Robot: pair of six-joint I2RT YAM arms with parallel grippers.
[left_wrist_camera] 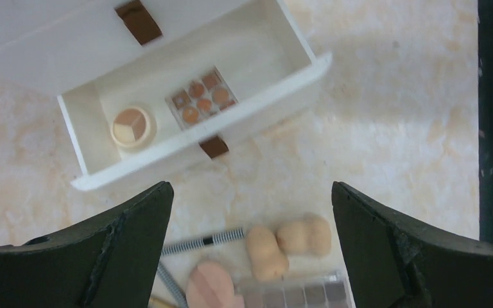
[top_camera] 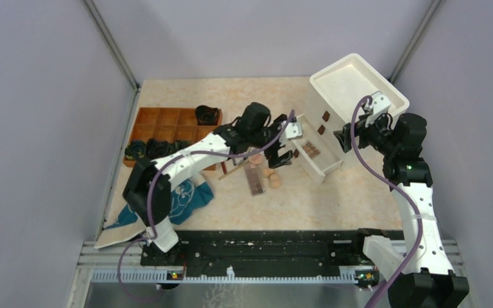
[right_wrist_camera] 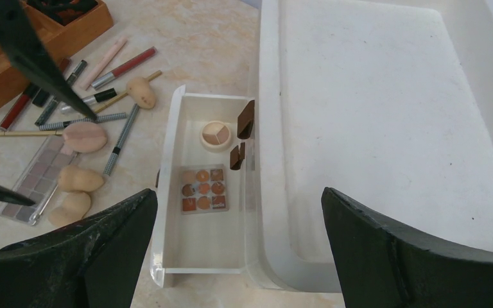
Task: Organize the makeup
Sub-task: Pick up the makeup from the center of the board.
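A wooden tray (top_camera: 167, 119) sat at the left of the table (top_camera: 334, 192), with pencils and tubes (right_wrist_camera: 96, 97) scattered just beside it. The left hand (left_wrist_camera: 250, 186) hung wide open and empty above the sponges (left_wrist_camera: 266, 251) and the long palette (left_wrist_camera: 295, 296), which lay on the table in front of the open drawer (left_wrist_camera: 263, 99). Inside the drawer lay a round compact (left_wrist_camera: 133, 126) and a small palette (left_wrist_camera: 202, 97), side by side. The right hand (right_wrist_camera: 236, 192), also wide open and empty, hovered over the drawer and the white cabinet (right_wrist_camera: 385, 128).

Four sponges (right_wrist_camera: 80, 178), two palettes (right_wrist_camera: 203, 190), compact (right_wrist_camera: 217, 135), perhaps eight pencils (right_wrist_camera: 125, 64).
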